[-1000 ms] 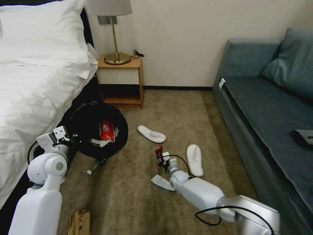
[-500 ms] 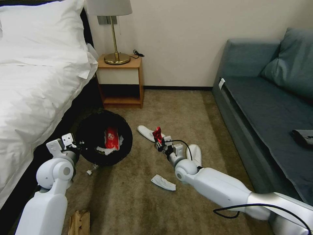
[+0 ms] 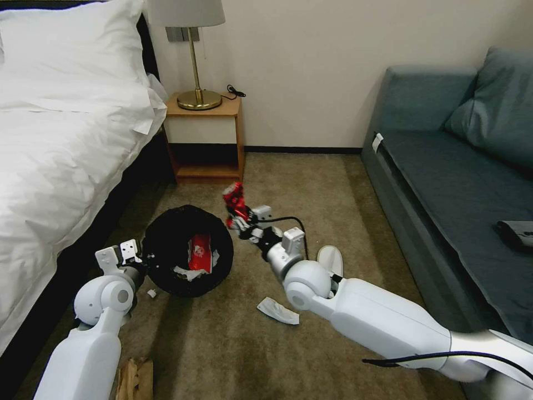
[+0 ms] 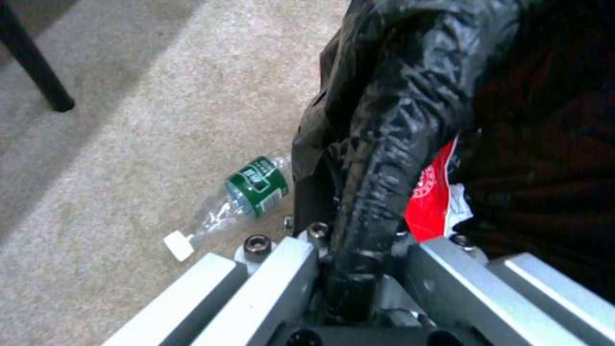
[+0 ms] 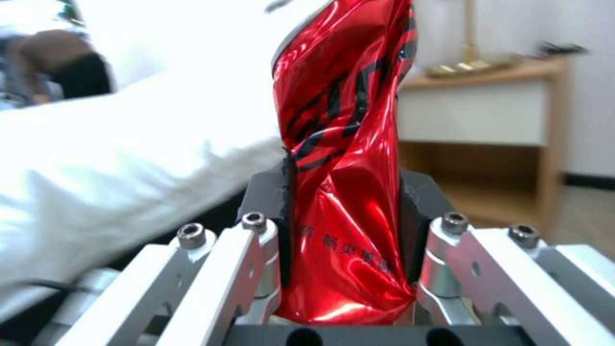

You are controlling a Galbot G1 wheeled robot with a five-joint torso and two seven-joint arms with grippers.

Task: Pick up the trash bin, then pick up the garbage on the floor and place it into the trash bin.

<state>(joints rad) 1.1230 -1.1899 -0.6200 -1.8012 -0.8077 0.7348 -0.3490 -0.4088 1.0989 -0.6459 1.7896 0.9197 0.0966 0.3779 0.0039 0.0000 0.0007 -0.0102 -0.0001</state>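
Note:
The trash bin (image 3: 166,244), lined with a black bag, hangs tilted just off the carpet. My left gripper (image 3: 140,259) is shut on its rim (image 4: 391,134). Inside lie a red-and-white wrapper (image 3: 200,251) and white tissue (image 3: 186,272). My right gripper (image 3: 242,220) is shut on a crushed red can (image 3: 234,201) (image 5: 346,158), held in the air just past the bin's right edge. On the floor remain a white wrapper (image 3: 277,311), a white slipper (image 3: 331,259), a brown paper bag (image 3: 136,380) and a green-labelled bottle (image 4: 253,190) beside the bin.
A white-sheeted bed (image 3: 61,144) runs along the left. A wooden nightstand (image 3: 208,139) with a brass lamp (image 3: 197,83) stands at the back wall. A blue-grey sofa (image 3: 449,183) lines the right, with a dark object (image 3: 513,233) on its seat.
My right gripper has lifted the red can off the carpet and carried it left toward the bin. My left arm has brought the bin rightward, away from the bed.

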